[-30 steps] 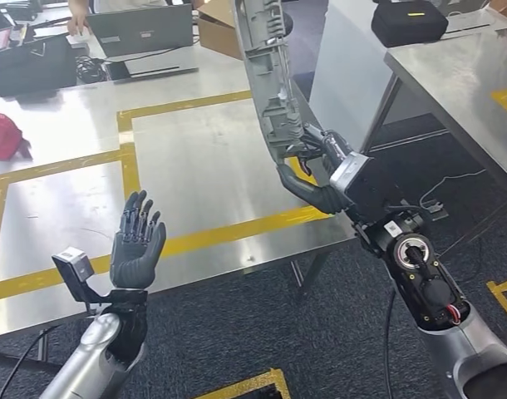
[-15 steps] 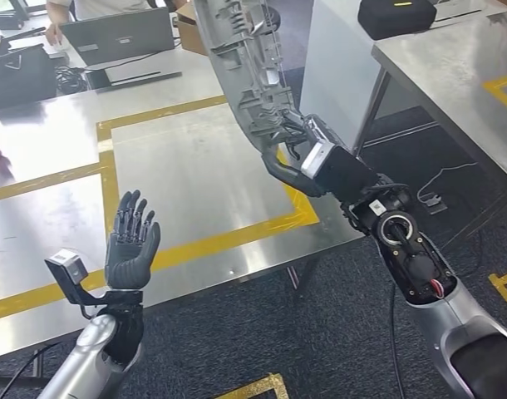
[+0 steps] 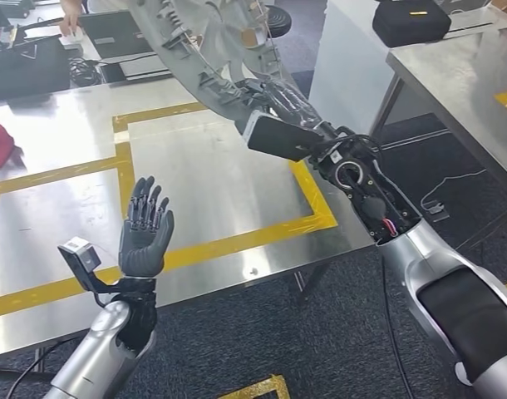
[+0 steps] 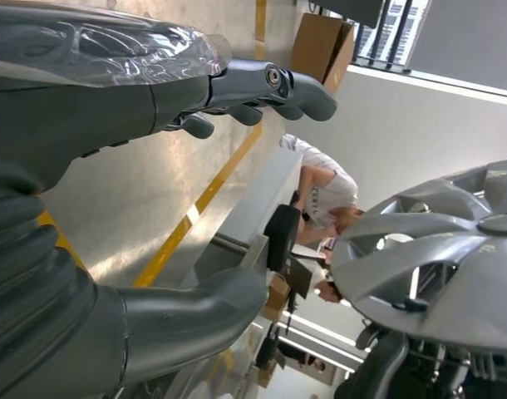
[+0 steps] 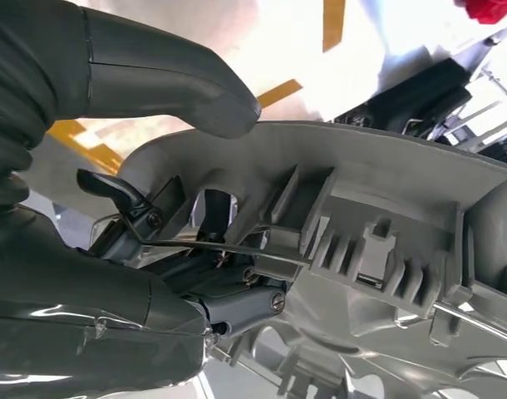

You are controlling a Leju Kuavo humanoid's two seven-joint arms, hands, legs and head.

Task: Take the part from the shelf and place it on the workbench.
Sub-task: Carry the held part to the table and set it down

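Note:
The part is a large silver-grey plastic wheel cover point(image 3: 194, 41), held up in the air over the far side of the steel workbench point(image 3: 194, 179), tilted with its ribbed back toward me. My right hand point(image 3: 273, 104) grips its rim; the thumb point(image 5: 175, 79) lies over the edge while the fingers point(image 5: 175, 303) reach into the ribbed back point(image 5: 389, 224). The cover's spoked face point(image 4: 439, 258) shows in the left wrist view. My left hand point(image 3: 145, 233) is raised over the near part of the bench, fingers spread, holding nothing point(image 4: 145, 91).
Yellow tape lines point(image 3: 207, 237) mark rectangles on the bench. A laptop point(image 3: 110, 29), black cases and a red object point(image 3: 0, 141) sit at the far side, where a person point(image 4: 323, 187) leans. A second steel table point(image 3: 458, 75) with a black bag point(image 3: 411, 21) stands right.
My right arm has swung the wheel cover left and up, tipping it from near upright to slanted over the bench. The camera shifted. My left hand stays raised and spread.

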